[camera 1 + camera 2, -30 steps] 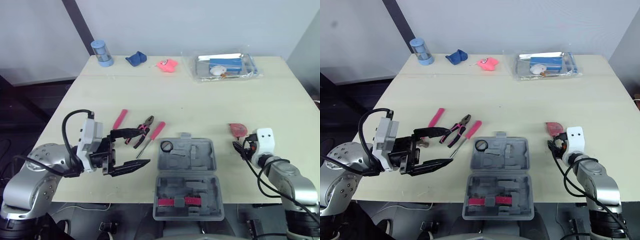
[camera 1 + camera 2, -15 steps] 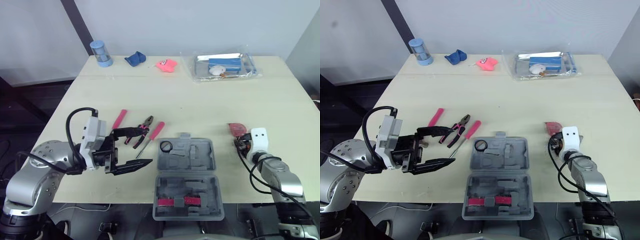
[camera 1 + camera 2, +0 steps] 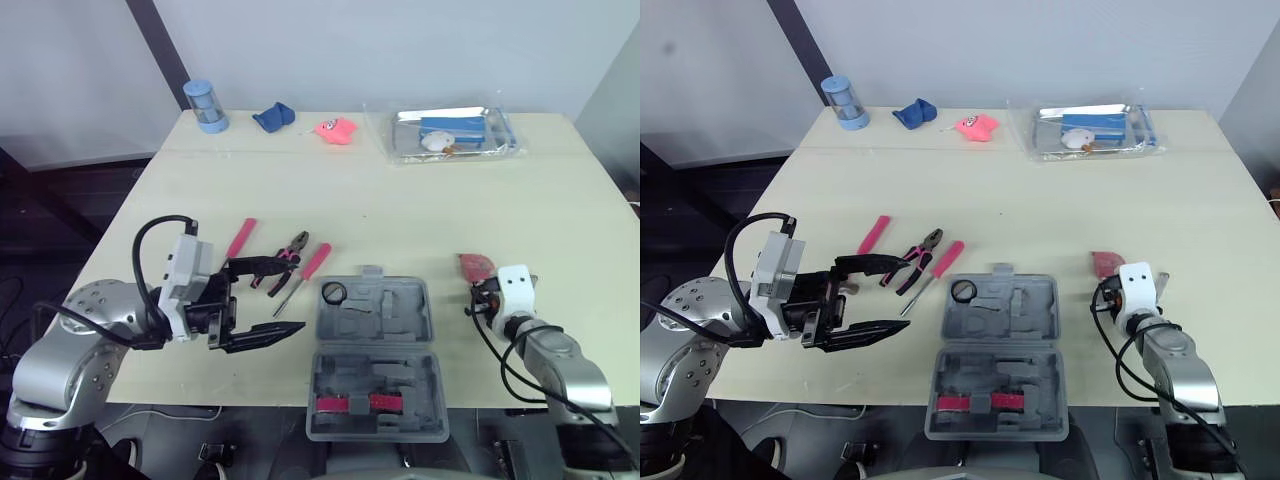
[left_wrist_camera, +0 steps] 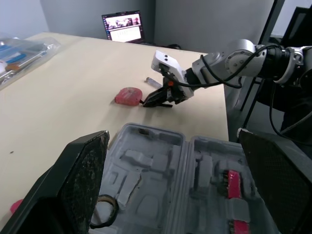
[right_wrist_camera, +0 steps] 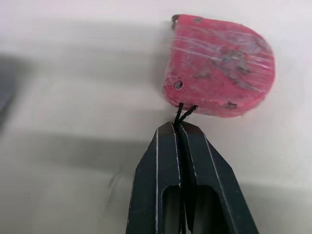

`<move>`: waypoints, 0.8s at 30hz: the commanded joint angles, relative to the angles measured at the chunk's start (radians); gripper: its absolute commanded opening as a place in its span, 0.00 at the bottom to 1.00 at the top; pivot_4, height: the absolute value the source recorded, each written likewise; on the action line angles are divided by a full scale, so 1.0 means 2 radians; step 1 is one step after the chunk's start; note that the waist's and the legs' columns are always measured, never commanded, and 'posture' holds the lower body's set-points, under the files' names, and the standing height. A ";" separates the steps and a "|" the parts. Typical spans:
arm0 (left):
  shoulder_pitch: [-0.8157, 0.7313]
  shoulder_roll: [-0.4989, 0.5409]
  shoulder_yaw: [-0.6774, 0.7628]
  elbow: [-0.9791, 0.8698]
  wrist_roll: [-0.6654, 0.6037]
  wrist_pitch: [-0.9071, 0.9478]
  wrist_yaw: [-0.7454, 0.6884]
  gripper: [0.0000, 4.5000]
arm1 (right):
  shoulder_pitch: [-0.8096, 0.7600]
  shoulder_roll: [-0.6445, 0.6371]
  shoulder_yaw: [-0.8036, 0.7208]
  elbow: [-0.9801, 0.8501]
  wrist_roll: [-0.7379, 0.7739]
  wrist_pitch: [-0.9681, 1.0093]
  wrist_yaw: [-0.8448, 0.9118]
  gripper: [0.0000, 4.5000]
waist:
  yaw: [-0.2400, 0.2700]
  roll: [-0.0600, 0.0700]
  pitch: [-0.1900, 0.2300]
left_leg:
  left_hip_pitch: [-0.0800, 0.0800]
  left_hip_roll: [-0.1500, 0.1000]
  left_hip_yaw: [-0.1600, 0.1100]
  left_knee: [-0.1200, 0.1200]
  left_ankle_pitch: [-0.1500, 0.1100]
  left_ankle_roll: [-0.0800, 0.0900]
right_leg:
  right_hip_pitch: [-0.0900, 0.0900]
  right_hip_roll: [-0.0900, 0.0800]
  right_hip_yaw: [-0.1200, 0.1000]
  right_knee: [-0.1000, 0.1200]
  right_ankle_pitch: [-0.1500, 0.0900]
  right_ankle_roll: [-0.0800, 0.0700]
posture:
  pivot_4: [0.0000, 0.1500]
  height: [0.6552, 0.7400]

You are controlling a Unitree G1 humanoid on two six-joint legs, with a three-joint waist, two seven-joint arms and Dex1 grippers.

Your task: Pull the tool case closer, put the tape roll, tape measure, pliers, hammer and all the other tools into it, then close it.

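The grey tool case (image 3: 400, 312) lies open at the table's front edge, with a black tape roll (image 3: 333, 292) in its far half and a pink-handled tool (image 3: 355, 404) in its near half. The pliers (image 3: 288, 263) and a pink-handled screwdriver (image 3: 311, 264) lie left of it, and another pink handle (image 3: 240, 238) lies further left. My left gripper (image 3: 290, 293) hangs open just in front of the pliers, holding nothing. The red tape measure (image 5: 219, 73) sits right of the case. My right gripper (image 5: 178, 127) is shut just in front of it, pinching its thin black cord.
Along the far edge stand a blue cup (image 3: 206, 105), a blue cloth (image 3: 272, 117), a pink object (image 3: 335, 129) and a clear bag of items (image 3: 455, 133). Bare tabletop lies between those and the tools.
My right gripper has shut on the tape measure's cord and its wrist has shifted slightly. The left gripper stays open, having edged a little towards the pliers.
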 commanded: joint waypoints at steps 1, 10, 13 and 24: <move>0.000 0.013 0.004 -0.007 -0.015 0.002 -0.017 1.00 | 0.046 -0.028 0.025 -0.058 0.018 0.018 0.047 0.02 | 0.000 0.000 0.000 | 0.000 0.000 0.000 0.000 0.000 0.000 | 0.000 0.000 0.000 0.000 0.000 0.000 | 1.00 1.00; 0.004 0.037 -0.001 -0.006 -0.022 0.006 -0.064 1.00 | 0.146 -0.096 0.030 -0.154 0.062 0.046 0.117 0.02 | 0.000 0.000 0.000 | 0.000 0.000 0.000 0.000 0.000 0.000 | 0.000 0.000 0.000 0.000 0.000 0.000 | 1.00 1.00; 0.001 0.037 -0.003 -0.003 -0.020 0.006 -0.068 1.00 | 0.161 -0.096 0.030 -0.168 0.068 0.052 0.114 0.02 | 0.000 0.000 0.000 | 0.000 0.000 0.000 0.000 0.000 0.000 | 0.000 0.000 0.000 0.000 0.000 0.000 | 1.00 1.00; -0.007 0.036 -0.012 0.001 -0.018 0.004 -0.070 1.00 | 0.182 -0.093 0.038 -0.164 0.067 0.043 0.113 0.02 | 0.000 0.000 0.000 | 0.000 0.000 0.000 0.000 0.000 0.000 | 0.000 0.000 0.000 0.000 0.000 0.000 | 1.00 1.00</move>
